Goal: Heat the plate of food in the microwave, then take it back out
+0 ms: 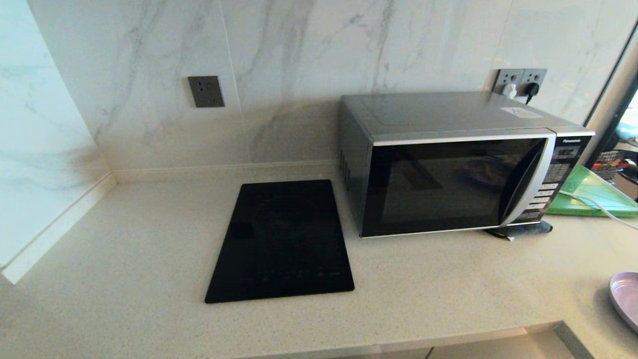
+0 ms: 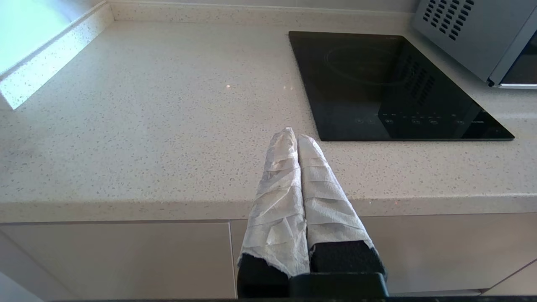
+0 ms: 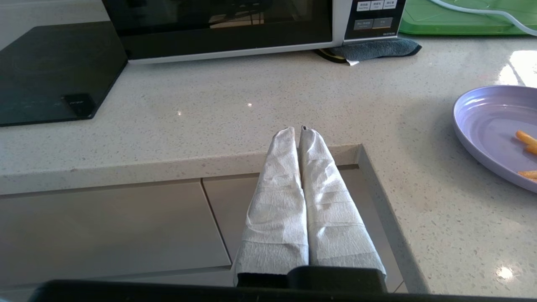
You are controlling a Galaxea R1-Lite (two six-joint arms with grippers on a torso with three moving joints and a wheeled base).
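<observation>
The silver-grey microwave (image 1: 453,164) stands at the back right of the counter with its dark glass door closed; its lower edge and button panel show as the microwave (image 3: 235,37) in the right wrist view. The lavender plate of food (image 1: 625,298) lies at the counter's right front edge, and the plate (image 3: 499,130) holds a few orange sticks. My right gripper (image 3: 298,131) hangs shut and empty in front of the counter edge, to the left of the plate. My left gripper (image 2: 293,136) is shut and empty at the front edge, left of the black panel. Neither arm shows in the head view.
A flat black rectangular panel (image 1: 281,242) lies on the counter left of the microwave. A green board (image 1: 590,192) with a white cable sits right of the microwave, and a dark folded cloth (image 1: 521,230) lies under its right front corner. Cabinet fronts (image 3: 117,226) run below the counter.
</observation>
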